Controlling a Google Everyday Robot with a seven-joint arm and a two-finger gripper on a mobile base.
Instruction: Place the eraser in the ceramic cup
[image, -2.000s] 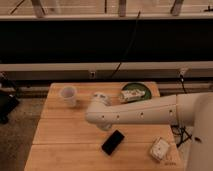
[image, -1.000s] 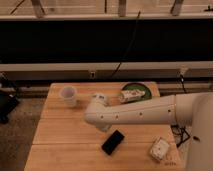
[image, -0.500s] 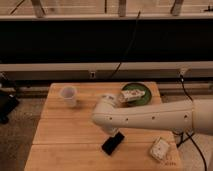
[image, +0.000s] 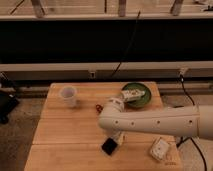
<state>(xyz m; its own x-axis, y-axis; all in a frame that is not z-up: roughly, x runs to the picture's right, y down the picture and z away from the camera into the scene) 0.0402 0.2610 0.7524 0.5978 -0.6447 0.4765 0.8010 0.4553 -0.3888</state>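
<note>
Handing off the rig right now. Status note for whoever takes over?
Gripper: low at the table's front centre, right at the eraser; no lift visible.
Eraser: lying flat on the wooden table.
Ceramic cup: upright at back left, well apart from the gripper.
Done: gripper brought to the eraser.
Left: grasp, lift, carry to the cup, release inside.

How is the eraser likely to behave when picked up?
The eraser looks flat and stiff, so it probably will not bend or roll. Lying flat on the table, it may slip from a pinch. The gripper hangs right over it.
</note>
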